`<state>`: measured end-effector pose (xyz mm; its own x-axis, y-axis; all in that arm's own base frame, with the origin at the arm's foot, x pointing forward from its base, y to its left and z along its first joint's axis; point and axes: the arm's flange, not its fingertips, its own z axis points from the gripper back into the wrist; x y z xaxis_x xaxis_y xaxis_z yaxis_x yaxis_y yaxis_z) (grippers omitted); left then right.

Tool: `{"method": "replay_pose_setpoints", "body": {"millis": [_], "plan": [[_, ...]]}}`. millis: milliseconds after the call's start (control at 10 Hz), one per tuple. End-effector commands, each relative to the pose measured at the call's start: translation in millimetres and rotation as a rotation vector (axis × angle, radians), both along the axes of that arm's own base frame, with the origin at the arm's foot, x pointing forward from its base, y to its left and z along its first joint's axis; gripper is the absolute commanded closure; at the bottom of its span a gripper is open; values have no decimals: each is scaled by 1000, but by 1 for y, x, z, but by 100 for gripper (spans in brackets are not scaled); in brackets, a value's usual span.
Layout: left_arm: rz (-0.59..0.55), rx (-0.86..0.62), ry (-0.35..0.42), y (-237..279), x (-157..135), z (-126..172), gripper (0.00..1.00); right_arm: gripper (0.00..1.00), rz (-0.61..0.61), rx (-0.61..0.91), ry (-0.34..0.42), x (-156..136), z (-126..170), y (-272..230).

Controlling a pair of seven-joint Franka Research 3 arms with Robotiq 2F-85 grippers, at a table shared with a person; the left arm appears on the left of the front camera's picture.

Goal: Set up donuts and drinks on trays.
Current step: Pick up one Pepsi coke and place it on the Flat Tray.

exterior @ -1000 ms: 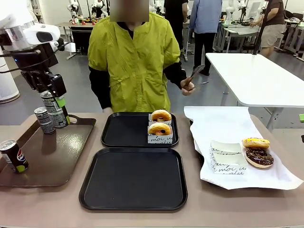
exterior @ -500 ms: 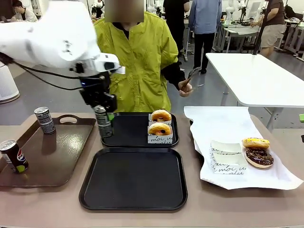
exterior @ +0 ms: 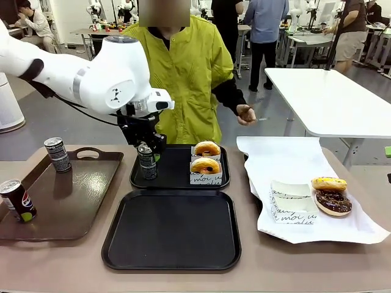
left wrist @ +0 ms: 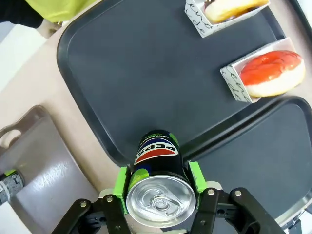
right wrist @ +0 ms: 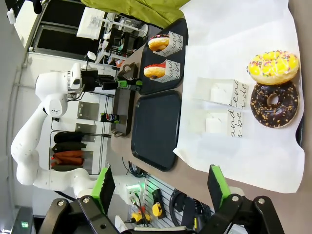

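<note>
Front view: can (exterior: 148,166) label unreadable.

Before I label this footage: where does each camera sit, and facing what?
Front: between the arms, facing the person across the table; left gripper holding a can.
Left wrist: above the far tray, looking down at that can between its fingers.
Right wrist: rolled sideways, looking across the table past the open right gripper.
All share the sleeved donuts.
</note>
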<state>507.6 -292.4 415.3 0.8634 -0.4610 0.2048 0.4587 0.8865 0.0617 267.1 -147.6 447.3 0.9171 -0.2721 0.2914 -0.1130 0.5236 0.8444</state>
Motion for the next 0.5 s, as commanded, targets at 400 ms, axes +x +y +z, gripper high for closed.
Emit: {"method": "replay_pose_setpoints", "body": {"millis": [400], "plan": [[66, -8, -33, -8, 15, -15, 41, 0, -1, 3, -2, 2, -1, 0]]}}
